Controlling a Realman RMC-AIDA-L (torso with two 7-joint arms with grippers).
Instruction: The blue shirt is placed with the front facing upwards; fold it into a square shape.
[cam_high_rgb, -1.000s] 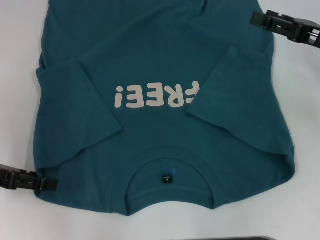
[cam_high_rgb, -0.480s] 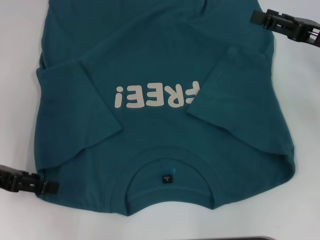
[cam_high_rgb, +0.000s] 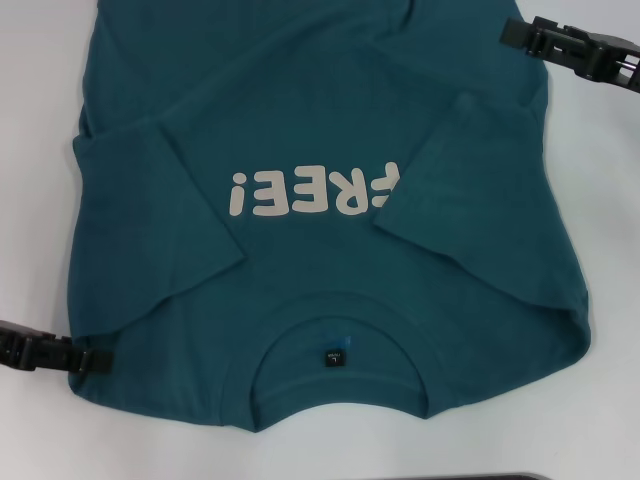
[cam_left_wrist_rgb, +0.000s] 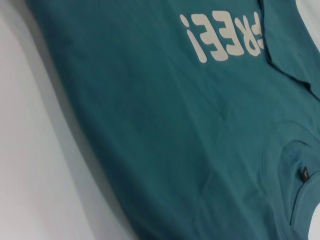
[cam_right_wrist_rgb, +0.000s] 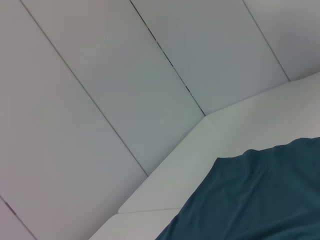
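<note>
The shirt is lying face up on the white table, both sleeves folded inward with the right one hiding the "F", its far hem cut off, while the left gripper touching its near corner and the right gripper beside its far edge are showing finger states I cannot tell.

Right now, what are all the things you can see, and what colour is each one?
shirt: one, dark teal-blue, spread on the table, both sleeves folded in over the front.
letters: one word, FREE!, cream, on the chest, partly under a sleeve.
label: one, black, inside the neck.
table: one, white, under the shirt.
left gripper: one, black, at the shirt's near left edge.
right gripper: one, black, at the shirt's far right edge.
</note>
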